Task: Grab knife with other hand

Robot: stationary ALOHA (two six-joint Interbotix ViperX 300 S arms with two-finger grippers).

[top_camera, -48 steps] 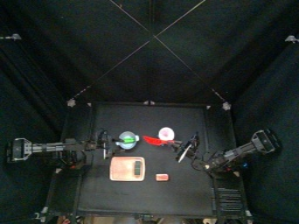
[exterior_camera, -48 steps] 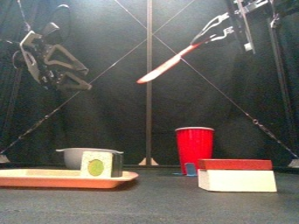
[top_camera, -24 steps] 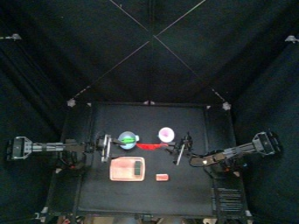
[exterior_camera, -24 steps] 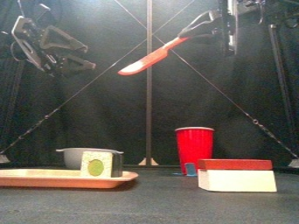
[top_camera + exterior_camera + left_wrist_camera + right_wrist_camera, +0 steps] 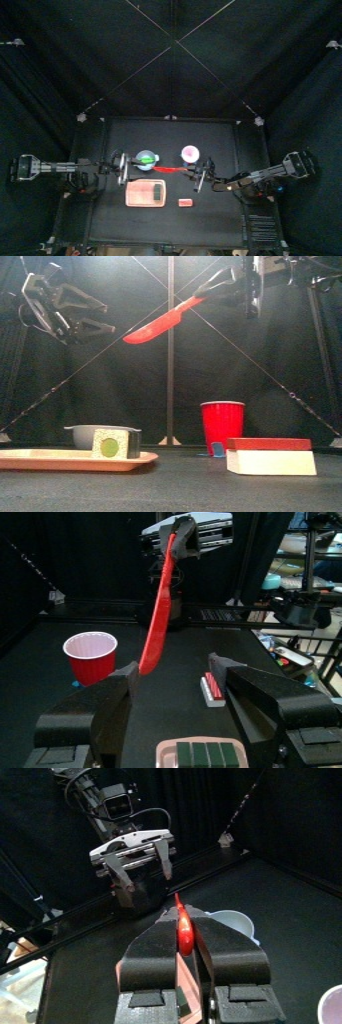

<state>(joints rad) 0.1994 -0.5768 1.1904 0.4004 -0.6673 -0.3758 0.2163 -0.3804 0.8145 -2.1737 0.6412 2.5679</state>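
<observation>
The knife [image 5: 163, 321], a slim red bar, is held high above the table by its handle in my right gripper [image 5: 238, 284], which is shut on it. Its blade slants down toward my left gripper [image 5: 96, 314], which is open. In the left wrist view the knife [image 5: 160, 602] ends between the two spread jaws of the left gripper [image 5: 171, 672], and nothing shows them touching it. In the right wrist view the right gripper [image 5: 183, 938] clamps the knife [image 5: 182, 928], and the left gripper [image 5: 138, 858] faces it. From above, the knife [image 5: 167, 169] spans the gap between both grippers.
A red cup [image 5: 222, 428] stands at the table's back middle. A salmon block [image 5: 271, 456] lies at the front right. A pale pink board [image 5: 40, 460] with a green-labelled item [image 5: 114, 441] lies at the left. All sit well below the grippers.
My right gripper has carried the knife leftward, bringing its blade tip up to my left gripper. The left gripper has shifted slightly toward it, jaws still spread.
</observation>
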